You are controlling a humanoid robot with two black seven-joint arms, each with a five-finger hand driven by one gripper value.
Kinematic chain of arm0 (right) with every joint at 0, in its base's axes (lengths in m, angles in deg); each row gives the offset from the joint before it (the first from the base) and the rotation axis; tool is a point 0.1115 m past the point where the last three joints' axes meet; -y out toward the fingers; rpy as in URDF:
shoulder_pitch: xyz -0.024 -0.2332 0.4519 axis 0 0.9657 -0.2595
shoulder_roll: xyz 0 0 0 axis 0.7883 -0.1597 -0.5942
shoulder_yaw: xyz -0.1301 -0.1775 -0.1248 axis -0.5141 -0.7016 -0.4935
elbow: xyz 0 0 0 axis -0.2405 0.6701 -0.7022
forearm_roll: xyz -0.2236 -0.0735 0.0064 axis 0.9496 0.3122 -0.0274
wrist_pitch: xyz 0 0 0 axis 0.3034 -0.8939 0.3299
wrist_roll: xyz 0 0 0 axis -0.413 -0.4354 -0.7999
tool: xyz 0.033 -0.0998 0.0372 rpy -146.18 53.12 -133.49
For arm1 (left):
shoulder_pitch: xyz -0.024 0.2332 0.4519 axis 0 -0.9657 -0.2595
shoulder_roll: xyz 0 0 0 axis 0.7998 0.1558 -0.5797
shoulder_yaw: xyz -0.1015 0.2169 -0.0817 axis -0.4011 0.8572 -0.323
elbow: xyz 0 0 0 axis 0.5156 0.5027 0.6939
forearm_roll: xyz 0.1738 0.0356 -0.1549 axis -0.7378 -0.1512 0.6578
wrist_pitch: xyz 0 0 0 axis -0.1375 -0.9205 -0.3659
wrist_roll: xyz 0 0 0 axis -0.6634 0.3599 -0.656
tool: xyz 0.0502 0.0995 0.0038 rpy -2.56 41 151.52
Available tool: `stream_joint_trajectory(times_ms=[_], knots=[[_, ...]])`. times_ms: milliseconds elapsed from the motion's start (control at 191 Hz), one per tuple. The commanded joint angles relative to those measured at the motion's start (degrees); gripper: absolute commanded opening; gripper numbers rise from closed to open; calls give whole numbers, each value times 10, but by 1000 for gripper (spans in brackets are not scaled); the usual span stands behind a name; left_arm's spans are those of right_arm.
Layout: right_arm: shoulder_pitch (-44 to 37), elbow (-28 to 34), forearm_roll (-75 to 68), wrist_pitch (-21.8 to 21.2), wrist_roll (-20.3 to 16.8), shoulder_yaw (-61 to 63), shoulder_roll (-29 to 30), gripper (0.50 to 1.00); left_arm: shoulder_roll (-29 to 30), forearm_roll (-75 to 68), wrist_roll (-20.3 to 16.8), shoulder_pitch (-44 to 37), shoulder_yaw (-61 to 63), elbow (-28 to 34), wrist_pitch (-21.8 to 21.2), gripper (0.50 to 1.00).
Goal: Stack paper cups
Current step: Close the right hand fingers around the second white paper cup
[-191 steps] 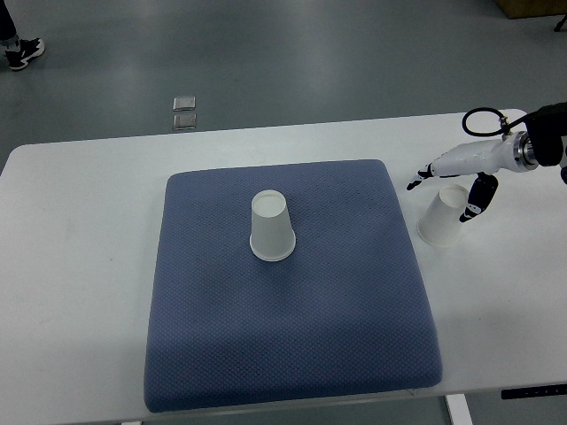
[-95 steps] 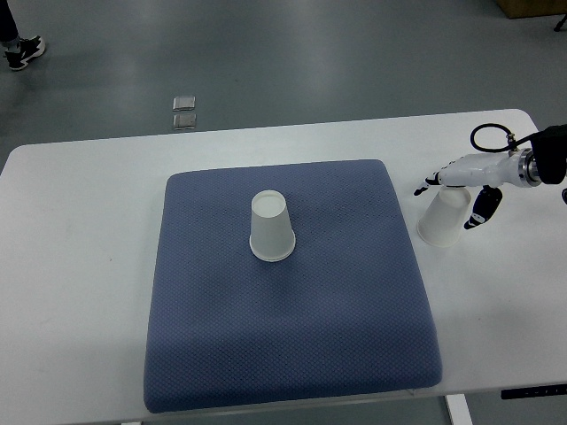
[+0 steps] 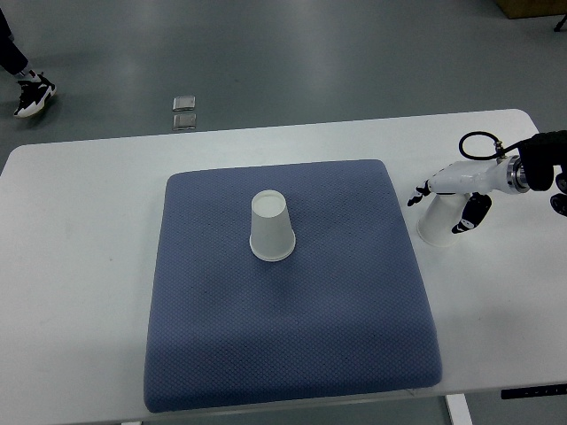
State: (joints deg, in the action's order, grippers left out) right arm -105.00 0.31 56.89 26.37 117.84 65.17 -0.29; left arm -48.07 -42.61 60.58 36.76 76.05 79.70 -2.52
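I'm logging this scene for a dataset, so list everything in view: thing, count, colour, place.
paper cup on the mat: 1, white, upside down near the mat's centre
paper cup by the hand: 1, white, upside down on the table, right of the mat
mat: 1, blue, middle of the table
table: 1, white, fills most of the view
small square objects: 2, clear grey, on the floor beyond the table
person's shoe: 1, black and white, top left on the floor
right hand: 1, white with dark fingertips, over the right cup, fingers spread
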Motion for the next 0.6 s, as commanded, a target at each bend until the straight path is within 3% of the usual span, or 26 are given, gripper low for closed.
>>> stream_joint_trajectory(times_ms=[0, 178, 394, 593], knots=[[2, -4, 1, 4, 0, 0, 0, 797, 0, 0, 0, 0, 0, 0, 0, 1000], [8, -18, 2, 6, 0, 0, 1, 750, 0, 0, 0, 0, 0, 0, 0, 1000], [8, -21, 2, 6, 0, 0, 8, 582, 0, 0, 0, 0, 0, 0, 0, 1000], [3, -21, 2, 6, 1, 1, 8, 558, 0, 0, 0, 0, 0, 0, 0, 1000]])
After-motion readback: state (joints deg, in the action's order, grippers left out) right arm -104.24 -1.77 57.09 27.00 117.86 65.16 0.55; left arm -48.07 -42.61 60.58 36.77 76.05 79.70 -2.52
